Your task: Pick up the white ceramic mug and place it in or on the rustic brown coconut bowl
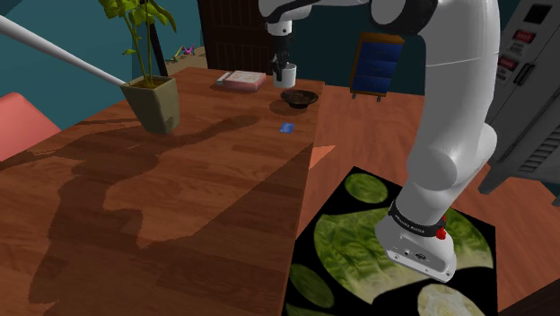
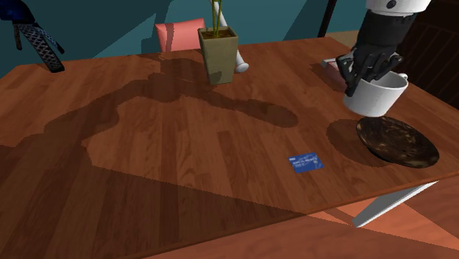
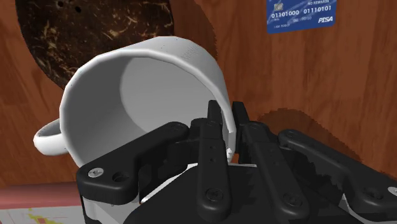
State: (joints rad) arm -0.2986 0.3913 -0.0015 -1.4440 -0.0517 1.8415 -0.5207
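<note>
Mug: the white mug (image 2: 376, 96) hangs tilted in the air from the gripper (image 2: 360, 79), near the desk's (image 2: 147, 147) corner on the second exterior view's right.
Fingers: the fingers (image 3: 240, 124) are clamped on the mug's wall at the rim, one inside and one outside.
Bowl: the dark speckled coconut bowl (image 2: 398, 142) is shallow and sits on the desk close to its edge, just under and beside the mug.
Alignment: the mug looks nearer the bowl's rim than its middle.
Risk, slip: a thin pinch on one side of the wall could let the mug swing or slide out.
Risk, release: dropped off-centre, it may strike the sloped rim, tip out and roll towards the desk's edge.
Risk, push: a hard descent could shove or flip the bowl.
Clear of it: the blue card (image 2: 305, 161) lies apart.
</note>
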